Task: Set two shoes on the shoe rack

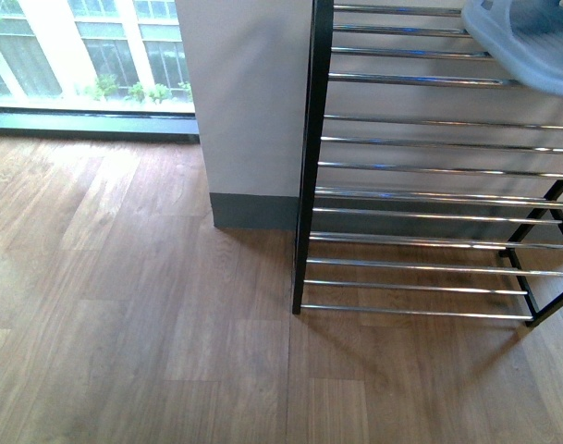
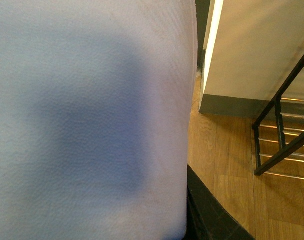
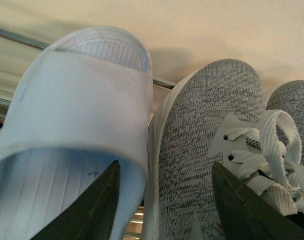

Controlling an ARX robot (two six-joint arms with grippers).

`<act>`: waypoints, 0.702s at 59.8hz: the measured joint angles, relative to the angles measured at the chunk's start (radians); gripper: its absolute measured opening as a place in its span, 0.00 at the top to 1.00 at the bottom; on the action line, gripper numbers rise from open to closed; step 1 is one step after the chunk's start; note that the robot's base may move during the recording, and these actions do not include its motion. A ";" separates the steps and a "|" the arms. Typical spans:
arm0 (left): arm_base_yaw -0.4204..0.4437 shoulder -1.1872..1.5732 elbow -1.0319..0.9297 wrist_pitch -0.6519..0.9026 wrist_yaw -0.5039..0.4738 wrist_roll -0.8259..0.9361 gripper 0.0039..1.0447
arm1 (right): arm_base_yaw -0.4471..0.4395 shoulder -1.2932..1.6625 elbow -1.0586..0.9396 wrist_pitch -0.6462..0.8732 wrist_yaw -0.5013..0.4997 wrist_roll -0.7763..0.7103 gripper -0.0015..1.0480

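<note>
Filling more than half the left wrist view, a pale blue slide (image 2: 87, 115) sits right against the lens; the left gripper itself cannot be seen there, so whether it is clamped on this slide cannot be told. In the right wrist view the right gripper (image 3: 166, 200) has its two dark fingers (image 3: 99, 210) spread apart, one over the strap opening of a second slide (image 3: 77, 125) and one over the laces of a grey knit sneaker (image 3: 206, 145). Both shoes lie side by side, touching, on the chrome rods of the shoe rack (image 1: 420, 166), with another sneaker (image 3: 294, 105) just beyond.

A probable risk: the open fingers hang so close that any sideways pull could drag the slide or catch the laces, tipping a shoe between the thin rods.

Farther away stand the wooden floor (image 1: 124, 324), a grey wall column (image 1: 249, 102) beside the rack's black frame, and a window (image 1: 87, 55).
</note>
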State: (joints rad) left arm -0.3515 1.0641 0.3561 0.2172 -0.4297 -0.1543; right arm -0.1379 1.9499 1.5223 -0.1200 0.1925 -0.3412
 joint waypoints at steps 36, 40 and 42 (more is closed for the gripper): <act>0.000 0.000 0.000 0.000 0.000 0.000 0.98 | 0.046 -0.452 -0.423 0.268 -0.263 0.134 0.09; 0.000 0.000 0.000 0.000 0.000 0.000 0.98 | 0.060 -0.584 -0.555 0.365 -0.299 0.163 0.09; 0.000 0.000 0.000 0.000 0.000 0.000 0.98 | 0.063 -0.642 -0.610 0.394 -0.308 0.184 0.09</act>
State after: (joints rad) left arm -0.3515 1.0641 0.3561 0.2172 -0.4297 -0.1543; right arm -0.0750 1.3075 0.9123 0.2741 -0.1158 -0.1574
